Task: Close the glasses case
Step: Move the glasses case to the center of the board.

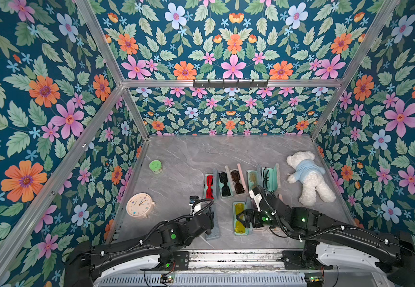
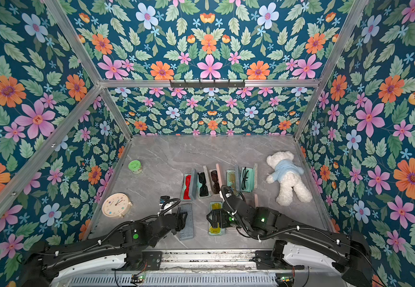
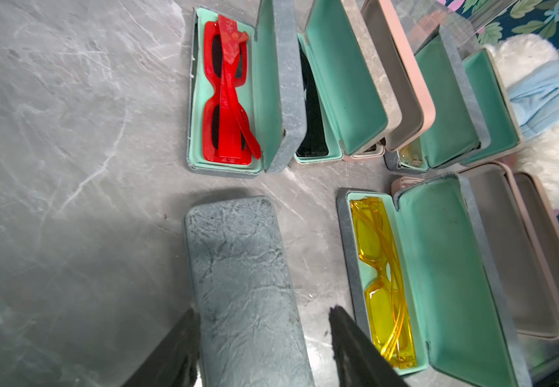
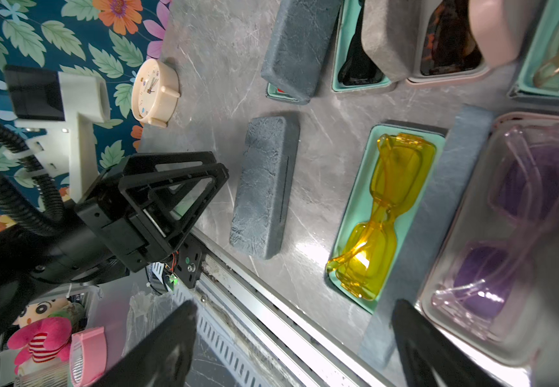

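From where I stand the left arm covers part of the closed grey glasses case (image 2: 187, 223) near the front edge of the marble-look table (image 1: 176, 154). The left wrist view shows it better, though its near end runs out of frame. The left gripper (image 3: 263, 310) stands spread astride that end, one finger (image 3: 181, 341) right at the case's side and the other with a sliver of table between. I cannot tell whether either presses it. Just beside it lies the open case (image 3: 445, 268) holding yellow sunglasses (image 3: 378, 281), its lid up. In both top views the right arm hides its lid side and nearly all of the pink case (image 4: 462, 241) beyond. The right gripper (image 4: 296, 303) hangs over the open case with its fingers wide apart and nothing between them. The purple-lensed glasses (image 4: 512, 217) in the pink case are blurred. Further back, black sunglasses (image 3: 311, 127) are mostly masked by a raised lid. The closed case has a crinkled, leathery grey skin and rounded corners. The open case is lined in mint felt, and the yellow frames are translucent, angular plastic
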You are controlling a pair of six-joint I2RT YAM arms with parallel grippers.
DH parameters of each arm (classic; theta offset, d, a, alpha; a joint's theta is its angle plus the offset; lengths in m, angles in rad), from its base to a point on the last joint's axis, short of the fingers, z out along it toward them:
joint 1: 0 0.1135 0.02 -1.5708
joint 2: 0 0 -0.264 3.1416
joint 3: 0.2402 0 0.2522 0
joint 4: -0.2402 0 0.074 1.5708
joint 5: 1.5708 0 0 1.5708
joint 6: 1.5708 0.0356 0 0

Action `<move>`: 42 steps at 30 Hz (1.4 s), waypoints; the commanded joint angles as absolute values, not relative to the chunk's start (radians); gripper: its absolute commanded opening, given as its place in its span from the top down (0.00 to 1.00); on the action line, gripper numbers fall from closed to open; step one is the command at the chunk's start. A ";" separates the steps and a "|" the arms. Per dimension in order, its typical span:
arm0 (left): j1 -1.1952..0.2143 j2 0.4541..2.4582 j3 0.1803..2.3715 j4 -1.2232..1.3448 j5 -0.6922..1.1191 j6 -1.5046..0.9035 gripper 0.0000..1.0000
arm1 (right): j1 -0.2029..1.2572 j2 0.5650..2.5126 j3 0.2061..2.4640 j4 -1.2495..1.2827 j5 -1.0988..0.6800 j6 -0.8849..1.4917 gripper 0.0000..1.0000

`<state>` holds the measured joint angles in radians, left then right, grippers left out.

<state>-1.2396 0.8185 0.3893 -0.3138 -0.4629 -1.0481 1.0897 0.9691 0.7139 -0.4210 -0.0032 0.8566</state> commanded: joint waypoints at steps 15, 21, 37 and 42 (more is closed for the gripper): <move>-1.298 1.103 0.489 -0.168 -0.485 -1.072 0.36 | 1.085 0.902 0.647 -0.471 -0.019 0.864 0.08; -1.298 1.137 0.488 -0.121 -0.463 -1.061 0.38 | 1.085 0.894 0.622 -0.454 -0.034 0.869 0.08; -1.298 1.216 0.505 -0.033 -0.399 -1.027 0.42 | 1.053 0.890 0.575 -0.433 -0.055 0.878 0.08; -1.295 1.277 0.531 0.019 -0.360 -1.003 0.44 | 0.993 0.903 0.551 -0.400 -0.111 0.878 0.10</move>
